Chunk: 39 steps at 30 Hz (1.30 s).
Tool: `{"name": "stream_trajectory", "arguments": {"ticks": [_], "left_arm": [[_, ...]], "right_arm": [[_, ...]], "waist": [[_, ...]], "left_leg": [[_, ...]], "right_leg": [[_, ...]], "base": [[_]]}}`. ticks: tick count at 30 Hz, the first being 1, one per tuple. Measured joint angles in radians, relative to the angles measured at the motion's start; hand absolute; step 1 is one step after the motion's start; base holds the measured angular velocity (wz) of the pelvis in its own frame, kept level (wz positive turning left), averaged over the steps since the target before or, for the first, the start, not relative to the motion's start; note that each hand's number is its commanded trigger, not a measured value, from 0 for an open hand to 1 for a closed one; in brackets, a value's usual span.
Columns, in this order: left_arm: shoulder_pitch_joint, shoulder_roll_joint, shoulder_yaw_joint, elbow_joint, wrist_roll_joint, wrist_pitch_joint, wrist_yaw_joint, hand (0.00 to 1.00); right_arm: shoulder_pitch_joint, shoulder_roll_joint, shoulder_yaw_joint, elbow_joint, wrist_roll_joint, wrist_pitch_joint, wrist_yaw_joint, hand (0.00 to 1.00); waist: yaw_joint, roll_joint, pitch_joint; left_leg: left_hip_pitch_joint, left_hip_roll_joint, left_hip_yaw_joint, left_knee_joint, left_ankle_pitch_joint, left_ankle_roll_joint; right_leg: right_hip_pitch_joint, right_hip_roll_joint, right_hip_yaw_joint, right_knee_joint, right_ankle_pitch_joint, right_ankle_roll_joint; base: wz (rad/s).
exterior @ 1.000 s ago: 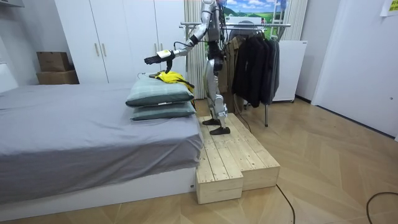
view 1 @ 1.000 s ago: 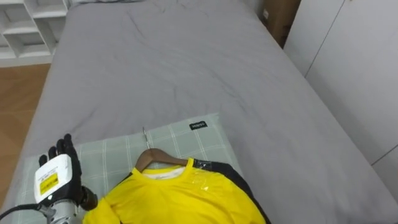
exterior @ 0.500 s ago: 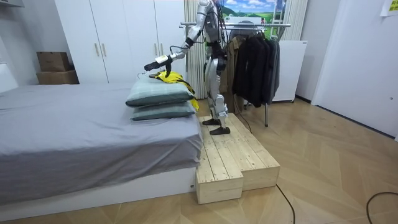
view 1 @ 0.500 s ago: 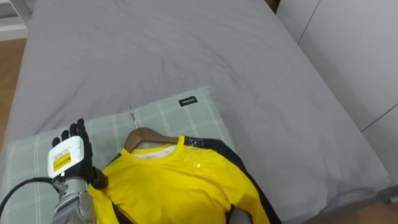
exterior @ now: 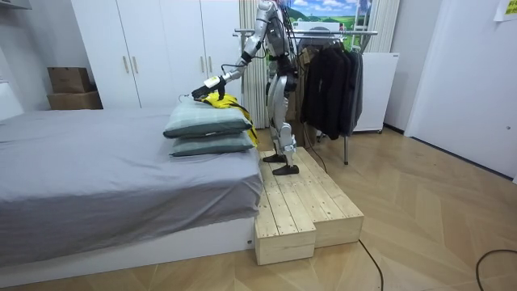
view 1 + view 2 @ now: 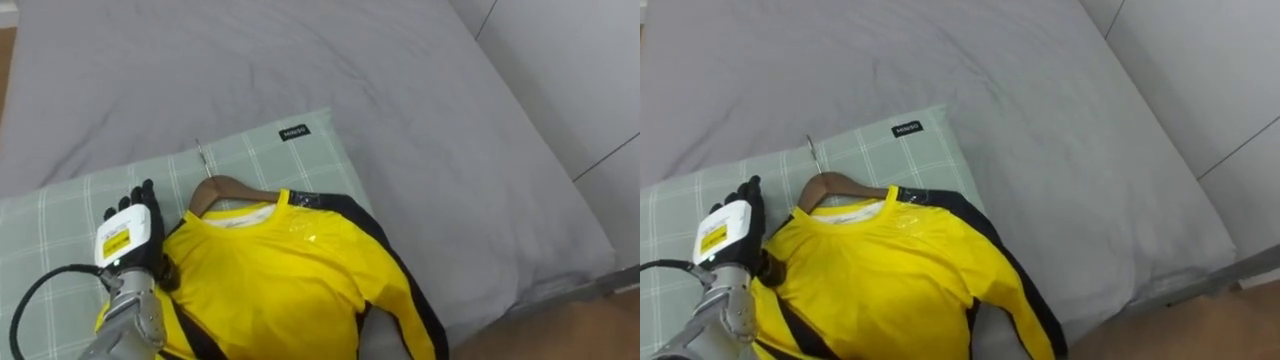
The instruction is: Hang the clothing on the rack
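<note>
Left hand, fingers relaxed and gripping nothing, hovers at the left side of the yellow shirt, apparently placed to take the wooden hanger threaded through its collar. Both lie on a checked pillow, whose small dark label is illegible, on the grey bed.
</note>
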Motion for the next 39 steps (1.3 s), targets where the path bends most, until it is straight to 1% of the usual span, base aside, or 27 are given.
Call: {"name": "stream_trajectory", "arguments": {"ticks": [6,7,10,12,13,14,16,22,30,39], "left_arm": [[-0.001,-0.001,-0.008,0.002,0.0,-0.001,-0.033,0.0],[-0.001,-0.002,-0.007,0.004,0.0,0.0,-0.04,0.0],[0.0,-0.002,-0.007,0.005,0.001,0.001,-0.052,0.0],[0.004,-0.008,-0.007,0.008,0.001,0.003,-0.061,0.0],[0.007,-0.013,-0.007,0.01,0.0,0.004,-0.073,0.0],[0.012,-0.017,-0.008,0.011,0.0,0.004,-0.081,0.0],[0.013,-0.021,-0.008,0.011,0.0,0.004,-0.09,0.0],[0.013,-0.033,-0.008,0.02,0.001,0.004,-0.11,0.0],[0.022,-0.033,-0.008,0.022,0.001,0.014,-0.137,0.0],[0.022,-0.023,-0.006,0.021,0.001,0.015,-0.138,0.0]], "right_arm": [[-0.003,0.0,0.01,-0.015,-0.001,-0.003,0.0,0.0],[-0.004,0.0,0.01,-0.016,-0.001,-0.002,-0.001,0.0],[-0.009,0.0,0.009,-0.016,-0.002,-0.003,-0.001,0.0],[-0.012,-0.001,0.007,-0.012,-0.007,-0.003,-0.001,0.0],[-0.012,-0.002,0.003,-0.009,-0.01,-0.003,-0.001,0.0],[-0.014,-0.002,0.001,-0.009,-0.009,-0.004,-0.001,0.0],[-0.021,-0.003,0.001,-0.003,-0.009,-0.008,-0.001,0.0],[-0.03,-0.002,0.0,0.012,-0.009,-0.01,0.0,0.0],[-0.032,-0.002,0.001,0.012,-0.001,-0.008,0.002,0.0],[-0.033,-0.003,0.002,0.01,-0.002,-0.007,0.003,0.0]], "waist": [[0.002,0.002,0.0006],[0.003,0.004,0.0016],[0.003,0.01,0.001],[-0.001,0.016,0.0008],[-0.001,0.018,0.0021],[-0.001,0.021,0.001],[-0.002,0.023,0.0021],[-0.01,0.026,0.0028],[-0.017,0.026,0.0027],[-0.018,0.025,0.001]], "left_leg": [[0.007,-0.001,0.001,0.007,0.001,0.002],[0.012,-0.001,0.001,0.007,0.001,0.002],[0.018,-0.001,0.003,0.007,0.002,0.003],[0.021,-0.001,0.003,0.006,0.004,0.003],[0.03,-0.001,0.006,0.002,0.005,0.003],[0.037,-0.001,0.015,-0.003,0.006,0.004],[0.046,-0.001,0.027,-0.013,0.011,0.005],[0.053,-0.001,0.029,-0.017,0.016,0.003],[0.045,-0.001,0.034,-0.016,0.016,0.003],[0.029,-0.001,0.041,-0.012,0.016,0.003]], "right_leg": [[0.005,-0.005,0.0,0.012,0.0,0.001],[0.01,-0.005,0.0,0.011,-0.001,0.001],[0.016,-0.005,0.001,0.013,-0.001,0.002],[0.02,-0.006,0.0,0.013,0.0,0.002],[0.027,-0.006,0.001,0.013,0.0,0.002],[0.032,-0.006,0.004,0.013,0.0,0.002],[0.033,-0.007,0.008,0.013,0.0,0.002],[0.037,-0.007,0.009,0.014,0.0,0.002],[0.027,-0.007,0.013,0.014,0.002,0.002],[0.002,-0.008,0.018,0.031,0.002,0.002]], "base": [[0.0],[0.0],[0.0],[0.0],[-0.03],[-0.04],[-0.05],[-0.01],[-0.01],[0.0]]}}
